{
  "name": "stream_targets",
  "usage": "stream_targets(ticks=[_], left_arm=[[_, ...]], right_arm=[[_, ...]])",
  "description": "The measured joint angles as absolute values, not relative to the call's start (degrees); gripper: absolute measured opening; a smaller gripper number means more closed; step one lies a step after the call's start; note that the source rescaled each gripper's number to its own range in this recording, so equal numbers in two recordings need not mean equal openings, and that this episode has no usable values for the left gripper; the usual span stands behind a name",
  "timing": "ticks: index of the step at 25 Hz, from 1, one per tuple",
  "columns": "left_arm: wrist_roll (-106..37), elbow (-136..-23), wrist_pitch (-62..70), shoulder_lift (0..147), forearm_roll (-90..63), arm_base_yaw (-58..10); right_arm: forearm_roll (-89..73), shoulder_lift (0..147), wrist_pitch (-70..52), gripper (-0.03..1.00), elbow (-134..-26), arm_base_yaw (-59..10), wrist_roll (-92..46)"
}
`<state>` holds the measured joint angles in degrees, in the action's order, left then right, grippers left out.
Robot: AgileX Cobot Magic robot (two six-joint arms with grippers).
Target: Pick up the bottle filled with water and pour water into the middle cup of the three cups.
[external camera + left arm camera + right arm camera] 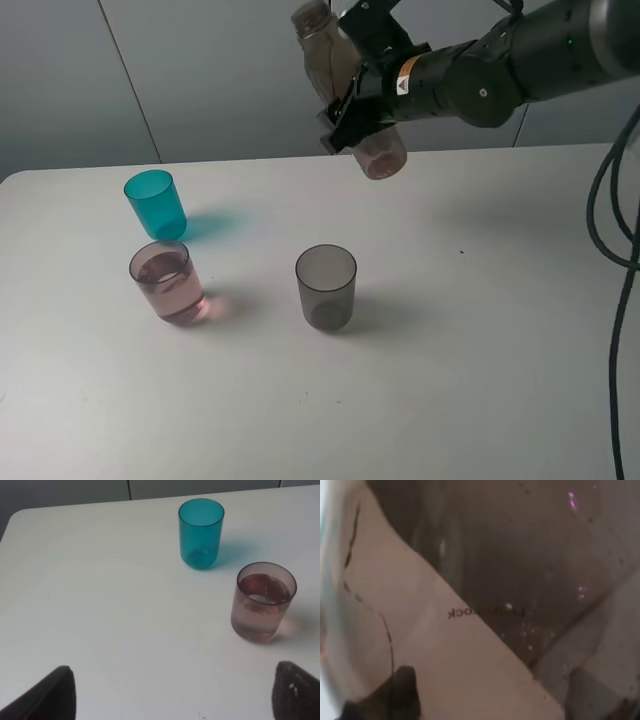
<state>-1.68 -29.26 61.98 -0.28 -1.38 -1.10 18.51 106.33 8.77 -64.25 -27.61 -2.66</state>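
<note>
Pale desk (480, 350). Right tool (352, 102) clenched on tilted bottle (320, 55); middle cup (168, 283) well below, holding water. Pouring seemingly done; next, bottle down upright. Left tool (175, 695) spread, empty.

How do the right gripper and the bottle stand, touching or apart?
Touching. The exterior high view shows the right gripper clamped around the bottle, held clear above the table.

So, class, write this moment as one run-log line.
right jaws: shut on bottle, raised, tilted | left jaws: open | middle cup: part full | grey cup: looks empty
</note>
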Motion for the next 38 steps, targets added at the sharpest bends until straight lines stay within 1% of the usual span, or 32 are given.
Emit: stream_targets(ticks=[4, 6, 10, 11, 15, 18, 28, 38], left_arm=[[-1.7, -29.3, 62.0, -0.3, -1.4, -1.1], [-1.7, -29.3, 62.0, -0.3, -1.4, -1.1], [-1.8, -29.3, 62.0, -0.3, -1.4, -1.1], [-1.8, -29.3, 62.0, -0.3, -1.4, -1.1], [-1.8, -29.3, 62.0, -0.3, -1.4, -1.1], [-1.9, -29.3, 62.0, -0.3, -1.4, -1.1], [-1.9, -29.3, 62.0, -0.3, -1.4, -1.1], [-1.9, -29.3, 62.0, -0.3, -1.4, -1.1]], right_arm=[[18.5, 106.0, 15.4, 0.01, -58.5, -21.4, 4.9], [18.5, 106.0, 22.0, 0.01, -54.6, -18.9, 6.6], [18.8, 106.0, 39.8, 0.01, -47.1, -15.1, 7.2], [18.9, 105.9, 42.3, 0.01, -46.1, -14.3, 7.4], [18.9, 106.2, 44.1, 0.01, -44.7, -11.5, 7.5], [18.9, 109.1, 48.7, 0.01, -44.7, -10.2, 7.1], [18.6, 121.3, 62.0, 0.01, -44.8, -9.9, 2.3], [18.0, 123.8, 62.8, 0.01, -44.8, -9.9, 2.1]])
